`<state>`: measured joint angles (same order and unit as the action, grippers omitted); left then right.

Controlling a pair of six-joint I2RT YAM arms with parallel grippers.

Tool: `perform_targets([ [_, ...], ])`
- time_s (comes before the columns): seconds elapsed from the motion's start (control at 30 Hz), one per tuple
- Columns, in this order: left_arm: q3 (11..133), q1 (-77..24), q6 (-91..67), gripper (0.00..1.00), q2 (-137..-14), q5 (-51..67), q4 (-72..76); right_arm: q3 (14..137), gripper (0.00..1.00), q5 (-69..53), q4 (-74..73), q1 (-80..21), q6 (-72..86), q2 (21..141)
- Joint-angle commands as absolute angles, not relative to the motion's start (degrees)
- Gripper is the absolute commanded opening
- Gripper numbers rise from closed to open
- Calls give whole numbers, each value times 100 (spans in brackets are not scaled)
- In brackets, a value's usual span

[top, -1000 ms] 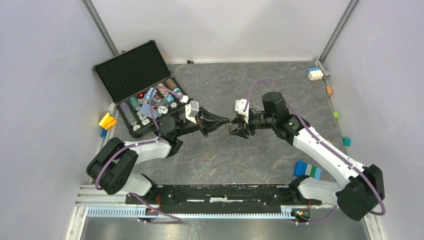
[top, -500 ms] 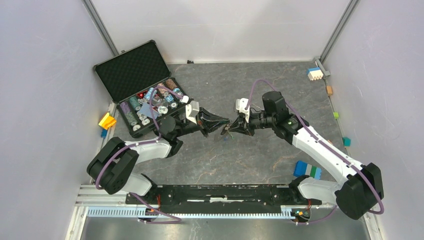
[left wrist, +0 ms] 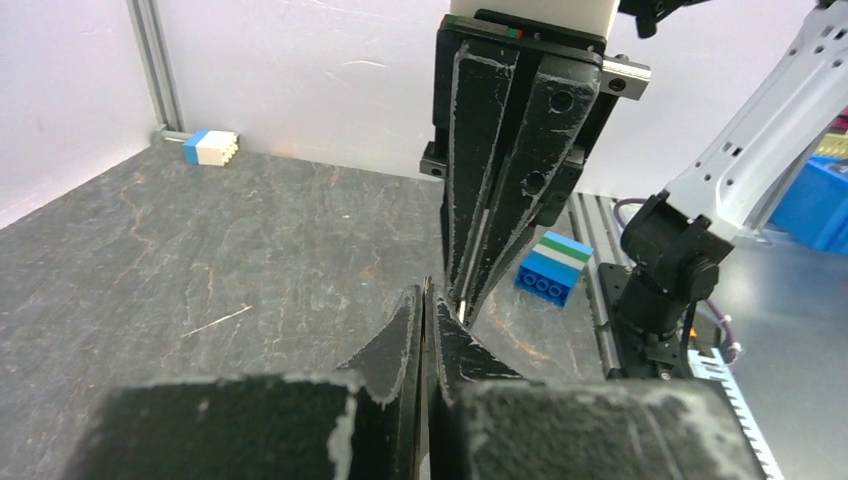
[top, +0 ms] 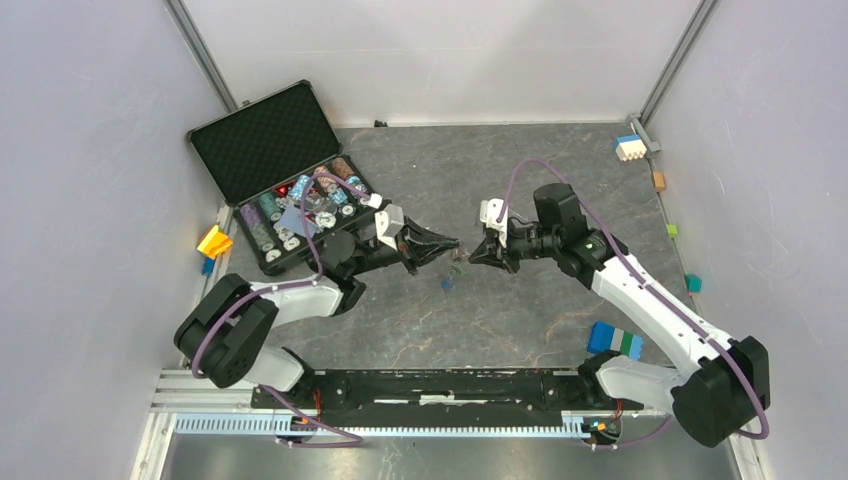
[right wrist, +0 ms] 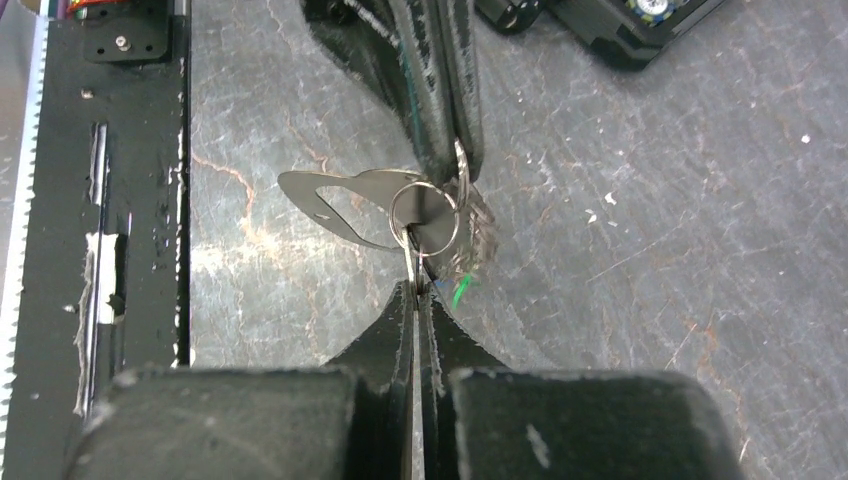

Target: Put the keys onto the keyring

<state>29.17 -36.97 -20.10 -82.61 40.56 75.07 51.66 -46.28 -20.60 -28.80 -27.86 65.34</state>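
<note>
Passage across the middle of the grey marbled tabletop (top: pixel 430 160) is barred by the left gripper (top: pixel 455 243) and the right gripper (top: pixel 472 258), set tip to tip, with small keys (top: pixel 449 281) dangling beneath. The far-left corner is taken up by an open black foam-lined case of poker chips (top: pixel 262 150). Open room is left along the far wall and near the front, narrowed there by a blue, green and white toy block (top: pixel 615 340).

Both arms were stretched toward the middle. The left gripper (top: pixel 452 245) and the right gripper (top: pixel 474 258) were closed, tips nearly meeting.
</note>
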Motion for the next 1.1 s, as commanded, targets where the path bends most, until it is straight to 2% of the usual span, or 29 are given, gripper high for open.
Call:
perform_targets([
  [0.0, 2924, -3674, -847, 2, -7853, 3841, 6959, 5422, 0, -4542, -2510, -2865, -3092, 6566],
  [0.2, 3144, -3648, 709, 2, -7323, 3794, 5260, 5689, 0, -4375, -2625, -2865, -3118, 6862],
  [0.37, 3588, -3664, 1292, 2, -7496, 4000, 4096, 5662, 0, -3816, -2729, -2863, -3175, 6926],
  [0.7, 4509, -3934, 1287, 2, -8632, 4343, 3442, 5440, 0, -2129, -2856, -2857, -3281, 6513],
  [0.93, 4917, -3981, 586, 2, -9605, 4246, 3794, 4908, 0, -1120, -2693, -2778, -3324, 6278],
  [1.07, 5205, -3981, 88, 9, -10138, 4258, 3997, 4600, 0, -685, -2590, -2731, -3429, 6323],
])
